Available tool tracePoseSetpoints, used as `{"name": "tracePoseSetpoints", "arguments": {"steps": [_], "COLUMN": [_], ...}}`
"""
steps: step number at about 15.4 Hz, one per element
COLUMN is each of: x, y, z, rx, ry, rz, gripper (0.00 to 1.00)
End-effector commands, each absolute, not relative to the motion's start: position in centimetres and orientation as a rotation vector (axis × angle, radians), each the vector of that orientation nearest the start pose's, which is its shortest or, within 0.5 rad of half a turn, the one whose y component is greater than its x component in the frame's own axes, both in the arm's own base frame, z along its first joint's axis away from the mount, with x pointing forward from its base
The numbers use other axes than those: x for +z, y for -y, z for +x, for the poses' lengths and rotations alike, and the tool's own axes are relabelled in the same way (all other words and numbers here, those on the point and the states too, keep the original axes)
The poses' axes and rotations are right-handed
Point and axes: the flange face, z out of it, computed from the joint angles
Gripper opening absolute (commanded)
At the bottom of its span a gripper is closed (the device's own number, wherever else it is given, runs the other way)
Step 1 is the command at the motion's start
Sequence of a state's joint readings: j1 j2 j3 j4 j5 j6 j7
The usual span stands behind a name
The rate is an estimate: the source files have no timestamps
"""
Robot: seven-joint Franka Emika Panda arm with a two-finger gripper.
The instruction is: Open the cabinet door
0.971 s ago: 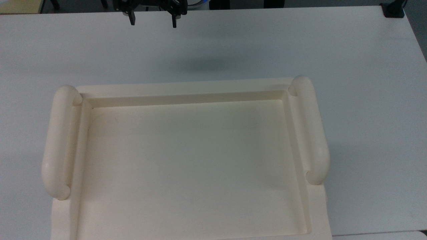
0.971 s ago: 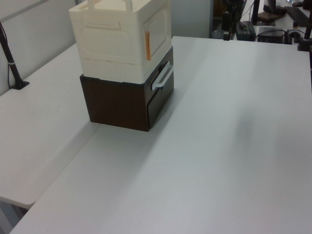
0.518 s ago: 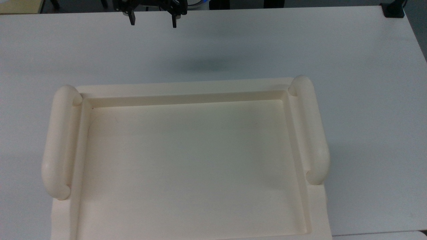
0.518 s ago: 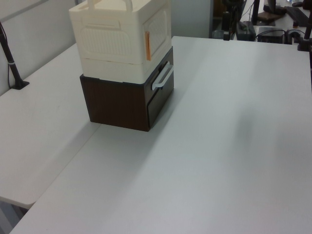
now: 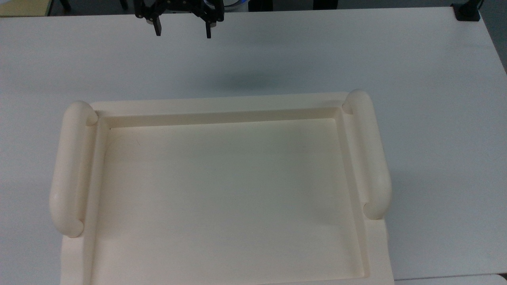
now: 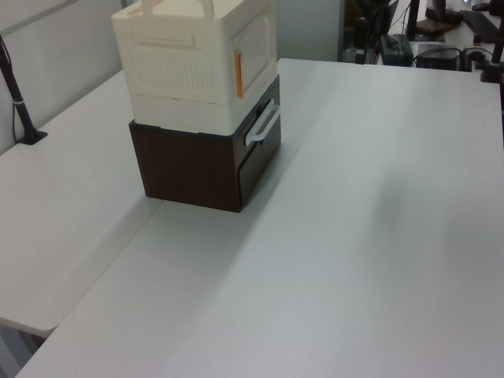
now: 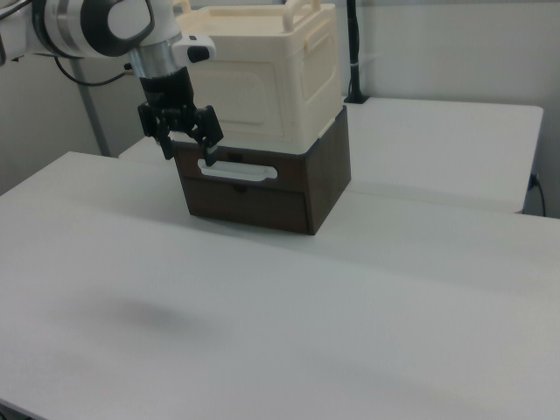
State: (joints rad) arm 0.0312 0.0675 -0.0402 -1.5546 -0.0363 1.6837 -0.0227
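Two fingers (image 7: 164,143) stand spread, pinching nothing, the gripper (image 7: 185,149) hanging above the bench (image 7: 367,297), apart from the cabinet door (image 7: 234,98). I judge this the approach; next I must line up on the door's handle. My left view shows a copper strip (image 6: 239,74) at the door's edge; my top view shows the recessed top (image 5: 222,190)

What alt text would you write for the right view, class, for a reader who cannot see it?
A robot arm's open gripper hangs in front of a cream cabinet stacked on a dark brown drawer unit with a pale handle, all on a white table.
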Motion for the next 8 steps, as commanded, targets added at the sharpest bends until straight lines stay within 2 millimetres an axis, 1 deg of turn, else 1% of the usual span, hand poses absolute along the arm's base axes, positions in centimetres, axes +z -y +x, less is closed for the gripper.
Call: {"name": "tracePoseSetpoints", "arguments": {"steps": [1, 2, 4, 6, 8], "x": [60.7, 60.8, 62.1, 62.9, 62.9], "y": [-2.4, -3.2, -5.0, -6.8, -9.2], "z": [60.4, 61.0, 62.3, 63.4, 64.2], "rx": [-0.187, -0.211, -0.349, -0.500, -0.598], "ry": [0.110, 0.130, 0.090, 0.061, 0.066], "rz": [-3.154, -3.154, -3.134, -3.099, -3.065], "gripper": [1.00, 1.00, 1.00, 1.00, 1.00]}}
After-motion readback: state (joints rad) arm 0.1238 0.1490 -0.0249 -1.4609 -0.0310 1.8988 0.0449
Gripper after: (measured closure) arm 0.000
